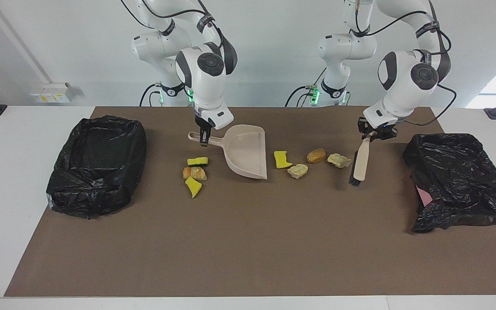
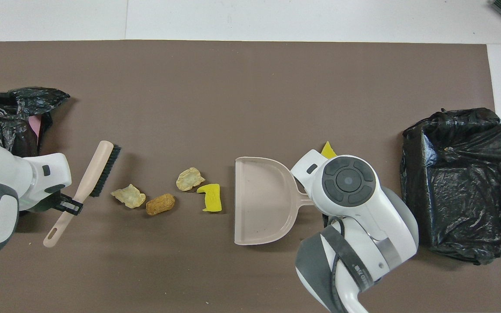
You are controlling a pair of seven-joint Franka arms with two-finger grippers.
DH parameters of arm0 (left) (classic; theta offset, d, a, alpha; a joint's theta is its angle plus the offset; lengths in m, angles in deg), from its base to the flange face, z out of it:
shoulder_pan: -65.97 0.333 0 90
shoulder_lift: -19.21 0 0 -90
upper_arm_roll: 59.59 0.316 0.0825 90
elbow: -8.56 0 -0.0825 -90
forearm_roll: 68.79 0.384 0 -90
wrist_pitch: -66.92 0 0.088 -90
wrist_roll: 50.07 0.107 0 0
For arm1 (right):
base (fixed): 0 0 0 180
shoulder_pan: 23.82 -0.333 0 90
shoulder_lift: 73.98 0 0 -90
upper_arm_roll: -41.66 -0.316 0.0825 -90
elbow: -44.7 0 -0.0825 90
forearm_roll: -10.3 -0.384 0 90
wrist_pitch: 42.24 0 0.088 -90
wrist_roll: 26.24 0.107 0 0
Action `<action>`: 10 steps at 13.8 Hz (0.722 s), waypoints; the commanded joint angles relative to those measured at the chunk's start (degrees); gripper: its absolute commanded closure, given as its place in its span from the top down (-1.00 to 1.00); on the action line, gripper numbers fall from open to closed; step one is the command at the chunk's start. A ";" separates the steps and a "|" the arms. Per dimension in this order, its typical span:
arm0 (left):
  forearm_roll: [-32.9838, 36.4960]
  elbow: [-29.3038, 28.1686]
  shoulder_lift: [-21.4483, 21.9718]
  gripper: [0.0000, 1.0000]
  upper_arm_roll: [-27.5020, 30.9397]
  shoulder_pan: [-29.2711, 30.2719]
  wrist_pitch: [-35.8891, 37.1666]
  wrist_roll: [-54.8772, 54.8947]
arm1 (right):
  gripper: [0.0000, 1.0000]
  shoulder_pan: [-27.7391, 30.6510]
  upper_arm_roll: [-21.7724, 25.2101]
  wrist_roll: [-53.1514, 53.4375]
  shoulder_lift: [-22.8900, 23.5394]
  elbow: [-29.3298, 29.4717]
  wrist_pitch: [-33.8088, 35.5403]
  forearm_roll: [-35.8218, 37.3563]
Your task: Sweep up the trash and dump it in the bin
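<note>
Dustpan (image 1: 248, 150): smooth beige plastic, slight sheen. Brush (image 1: 360, 163): same smooth plastic, coarse black bristles. Bin (image 1: 97, 163) beside the dustpan: crinkled glossy black plastic film liner. Trash (image 1: 297, 170): porous yellow sponge, rough pale rock-like lumps, matt crusty brown lump. Mat on the desk (image 1: 248, 258): matt brown, flat, paper-like. Arm shells (image 1: 205, 73): glossy white plastic.

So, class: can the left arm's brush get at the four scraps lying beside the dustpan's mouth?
Probably yes: the brush in the left end effector stands beside the scraps, nothing between, dustpan mouth facing them.
</note>
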 commanded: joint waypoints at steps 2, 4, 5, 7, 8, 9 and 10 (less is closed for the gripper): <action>1.00 -7.60 1.88 -1.00 -0.68 1.12 -8.07 -6.25 | -1.00 -2.83 -0.25 6.37 0.94 -2.28 -3.34 0.44; 1.00 -9.19 2.58 -1.00 -0.86 -0.02 -7.75 -10.04 | -1.00 -4.42 -0.17 10.18 2.01 -2.45 -5.01 0.44; 1.00 -10.15 3.19 -1.00 -0.86 -2.20 -7.39 -12.66 | -1.00 -4.42 -0.25 11.67 2.09 -2.45 -5.02 0.44; 1.00 -12.69 5.47 -1.00 -0.86 -6.15 -6.43 -18.55 | -1.00 -5.46 -0.25 16.23 2.09 -2.71 -5.37 0.00; 0.91 -13.67 5.92 -1.00 -0.86 -8.96 -6.60 -21.89 | -1.00 -6.43 -0.25 18.00 2.70 -2.80 -5.89 0.00; 0.91 -13.68 5.23 -1.00 -0.86 -11.16 -7.29 -25.05 | -1.00 -6.44 -0.25 18.36 3.41 -2.89 -7.03 0.00; 0.48 -13.50 4.44 -1.00 -0.86 -13.10 -8.35 -26.56 | -1.00 -6.53 -0.25 18.37 3.85 -2.89 -7.65 0.00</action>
